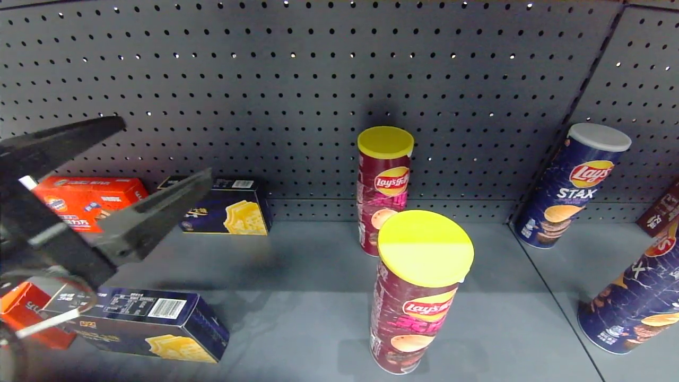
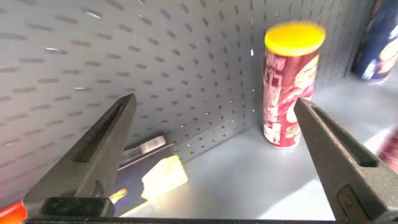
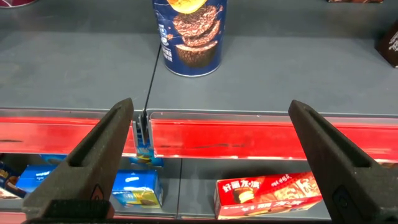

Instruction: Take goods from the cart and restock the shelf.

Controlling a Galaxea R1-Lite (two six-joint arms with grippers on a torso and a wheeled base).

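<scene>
My left gripper (image 1: 159, 154) hangs open over the left part of the grey shelf (image 1: 297, 286), nothing between its fingers. Below it lie a dark blue cracker box (image 1: 143, 329) and, further back, a second one (image 1: 228, 207) beside a red box (image 1: 87, 199). Two maroon chip cans with yellow lids stand upright mid-shelf, one in front (image 1: 419, 292) and one behind (image 1: 384, 185). In the left wrist view the open gripper (image 2: 214, 106) frames the back can (image 2: 289, 87) and the rear cracker box (image 2: 155, 177). My right gripper (image 3: 211, 107) is open and empty before the shelf's red front strip (image 3: 249, 137), facing a blue chip can (image 3: 189, 34).
Two blue cans (image 1: 573, 185) (image 1: 636, 307) stand in the right bay past a thin divider (image 1: 557, 297). A dark red box (image 1: 663, 212) sits at the right edge, another red box (image 1: 26, 313) lower left. The shelf below holds a red box (image 3: 267, 193) and blue packs (image 3: 130, 186).
</scene>
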